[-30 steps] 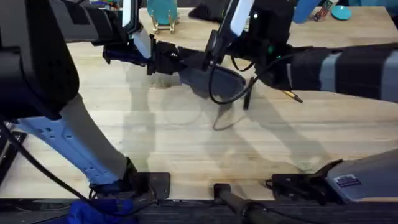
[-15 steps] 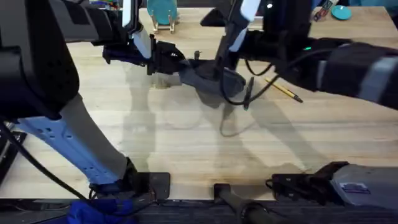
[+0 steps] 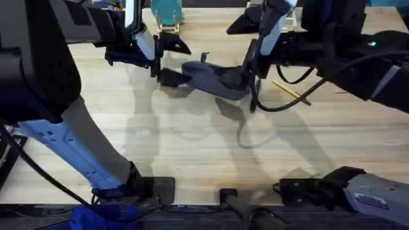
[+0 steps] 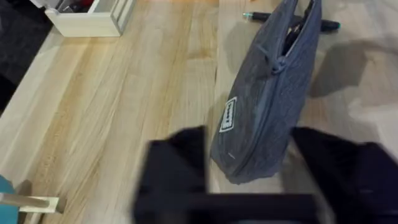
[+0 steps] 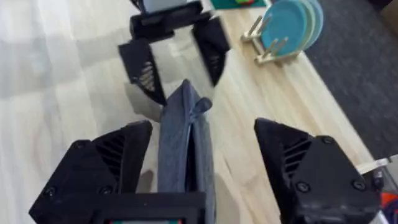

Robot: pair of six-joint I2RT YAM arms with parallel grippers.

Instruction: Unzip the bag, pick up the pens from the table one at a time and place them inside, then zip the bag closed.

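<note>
Both pincers now spread wide around the bag (image 3: 214,78).

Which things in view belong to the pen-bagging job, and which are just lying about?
Job: bag; yellow pen; dark pen.
Lying about: teal plates in a rack; white box.

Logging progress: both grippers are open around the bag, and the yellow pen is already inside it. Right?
No. The overhead view shows the yellow pen on the table beside the bag, not inside it. The left gripper and right gripper are indeed open around the bag.
</note>
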